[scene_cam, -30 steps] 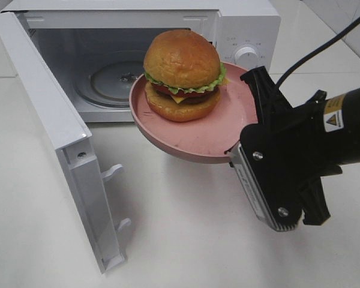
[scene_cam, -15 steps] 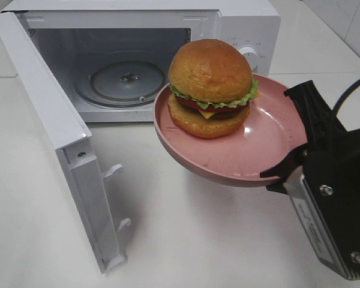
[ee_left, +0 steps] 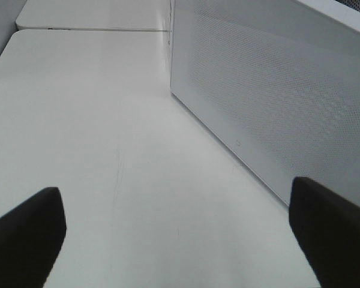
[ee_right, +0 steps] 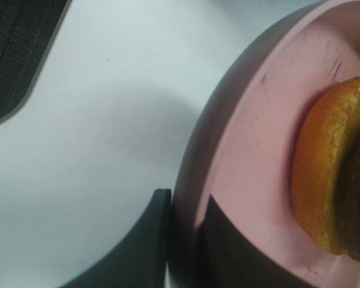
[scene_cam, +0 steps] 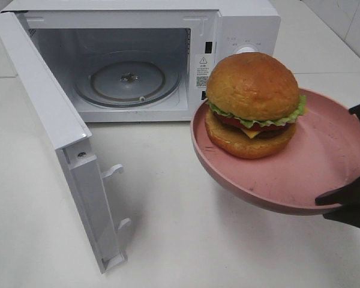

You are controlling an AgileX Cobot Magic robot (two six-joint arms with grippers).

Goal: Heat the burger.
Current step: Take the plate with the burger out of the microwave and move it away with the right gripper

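The right hand (scene_cam: pixel 354 207) pinched the rim of the pink plate (scene_cam: pixel 324 180), holding the burger (scene_cam: pixel 253 103) level above the counter (scene_cam: pixel 168 228), near the open microwave (scene_cam: pixel 138 60), moving away from it; the left hand (ee_left: pixel 180 234) stood wide, empty.

The high exterior camera looks down and forward across the white surface (scene_cam: pixel 168 240) at the open microwave (scene_cam: pixel 138 60), with the pink plate (scene_cam: pixel 288 186) close in the right foreground. The left wrist camera sits low, facing along the surface (ee_left: pixel 108 120) beside the microwave's perforated open door (ee_left: pixel 276 102). The right wrist camera is very near the plate's rim (ee_right: pixel 240 180), pointing down past it at the surface (ee_right: pixel 108 120). The plate appears in this view and the exterior one; the microwave appears in the left wrist and exterior views.
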